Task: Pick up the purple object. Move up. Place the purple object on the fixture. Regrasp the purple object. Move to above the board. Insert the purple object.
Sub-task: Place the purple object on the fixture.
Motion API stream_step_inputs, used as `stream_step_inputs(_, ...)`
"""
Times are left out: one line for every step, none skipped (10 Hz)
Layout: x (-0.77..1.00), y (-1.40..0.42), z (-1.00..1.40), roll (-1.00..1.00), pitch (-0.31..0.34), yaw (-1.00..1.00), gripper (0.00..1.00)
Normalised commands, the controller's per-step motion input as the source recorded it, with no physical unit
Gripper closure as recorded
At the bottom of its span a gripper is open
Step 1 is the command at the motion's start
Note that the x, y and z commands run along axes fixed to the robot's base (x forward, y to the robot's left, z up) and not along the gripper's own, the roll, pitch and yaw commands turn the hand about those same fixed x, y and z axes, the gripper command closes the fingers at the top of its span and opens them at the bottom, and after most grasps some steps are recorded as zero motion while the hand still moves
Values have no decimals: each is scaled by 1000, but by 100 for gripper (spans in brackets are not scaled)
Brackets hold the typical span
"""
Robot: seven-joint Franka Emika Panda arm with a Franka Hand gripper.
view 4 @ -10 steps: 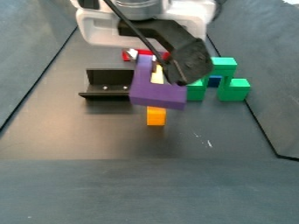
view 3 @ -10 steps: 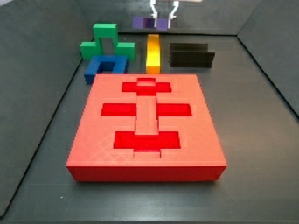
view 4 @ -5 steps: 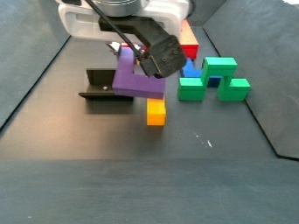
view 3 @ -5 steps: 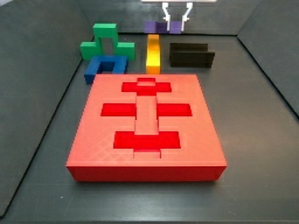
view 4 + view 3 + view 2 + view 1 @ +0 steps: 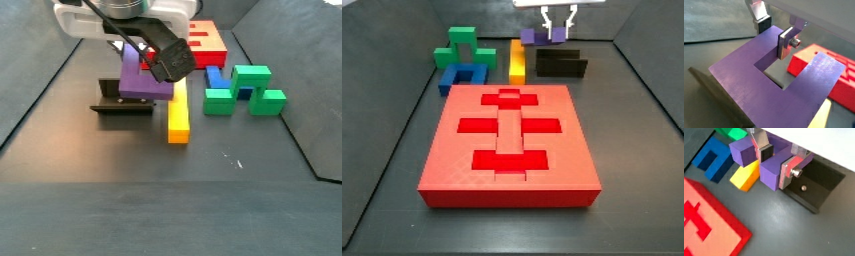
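My gripper (image 5: 556, 22) is shut on the purple object (image 5: 537, 37), a U-shaped block. One finger (image 5: 764, 151) sits in the slot between the prongs and a second finger (image 5: 791, 171) presses the outside of one prong. In both side views the purple object (image 5: 144, 78) hangs at the fixture (image 5: 120, 100), just over its upright wall; I cannot tell whether they touch. In a wrist view the fixture (image 5: 822, 184) lies right beside the held purple object (image 5: 771, 172). The red board (image 5: 509, 140) lies nearer the front, apart from the gripper (image 5: 775, 33).
A yellow bar (image 5: 517, 58) lies next to the fixture (image 5: 560, 64). A blue U-shaped block (image 5: 462, 78) and a green block (image 5: 460, 47) stand beyond it. In a side view the green blocks (image 5: 254, 85) sit past the yellow bar (image 5: 178, 115). Dark walls enclose the floor.
The gripper has carried the purple object sideways from over the yellow bar's end to the fixture. The yellow bar now shows in full.
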Motion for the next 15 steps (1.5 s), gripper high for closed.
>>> stream_step_inputs(991, 0, 186, -526, 180, 0, 100)
stream_step_inputs(963, 77, 231, -486, 237, -31, 100)
stream_step_inputs(937, 129, 220, -509, 237, 0, 100)
stream_step_inputs(937, 80, 131, -517, 240, -43, 100)
stream_step_inputs(983, 26, 0, -529, 117, -106, 100)
stream_step_inputs(969, 74, -117, -523, 97, -51, 100)
stream_step_inputs(806, 0, -331, -314, 17, -37, 100)
stream_step_inputs(697, 57, -334, -246, 9, -97, 100)
stream_step_inputs(589, 86, -274, -203, 0, -54, 100)
stream_step_inputs(526, 20, -180, -151, -14, 0, 100)
stream_step_inputs(469, 0, -146, -60, 0, -6, 100)
stream_step_inputs(437, 0, -160, -23, 14, -11, 100)
stream_step_inputs(426, 0, -186, -34, 0, -6, 100)
stream_step_inputs(354, 0, -200, -6, 0, -11, 100)
stream_step_inputs(223, -6, -180, 0, 0, -14, 100)
